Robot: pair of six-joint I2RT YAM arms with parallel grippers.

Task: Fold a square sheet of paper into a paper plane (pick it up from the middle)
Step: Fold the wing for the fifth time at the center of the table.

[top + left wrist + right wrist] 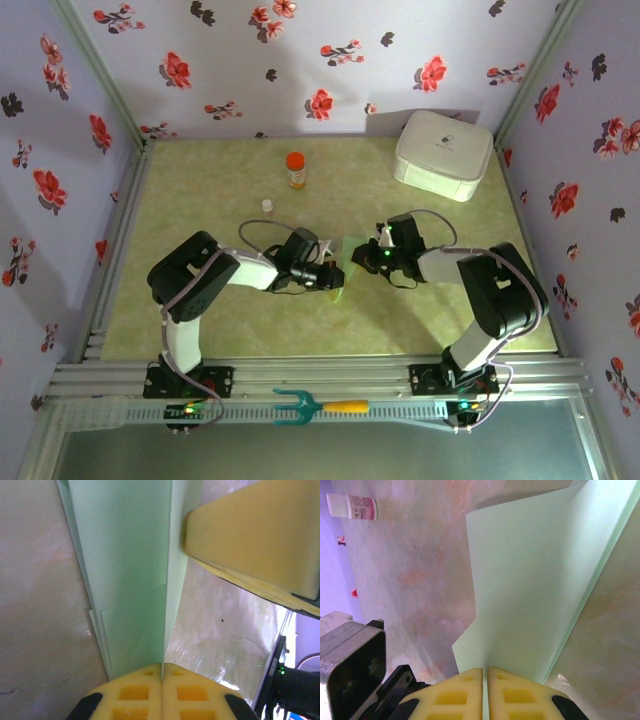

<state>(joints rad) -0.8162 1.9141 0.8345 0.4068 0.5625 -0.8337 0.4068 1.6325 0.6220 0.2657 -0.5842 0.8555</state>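
While left claw (162, 672) and right claw (485, 674) tight on the folded paper (130, 580), white box (443, 152), bottle (295, 170), vial (267, 205) well behind.

Seemingly 1 sheet (535, 580); 2 bottles (295, 169) (267, 205)

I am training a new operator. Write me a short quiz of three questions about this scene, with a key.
1. True or false: the left tool and the right tool both pinch the thin pale green creased paper sheet.
2. Which is nearer the white rounded plastic box: (a) the orange-capped bottle or (b) the teal fork-shaped utensil with a yellow handle?
3. How many bottles are on the marbled green table?

Key:
1. True.
2. a.
3. Two: orange-capped bottle, small white bottle.
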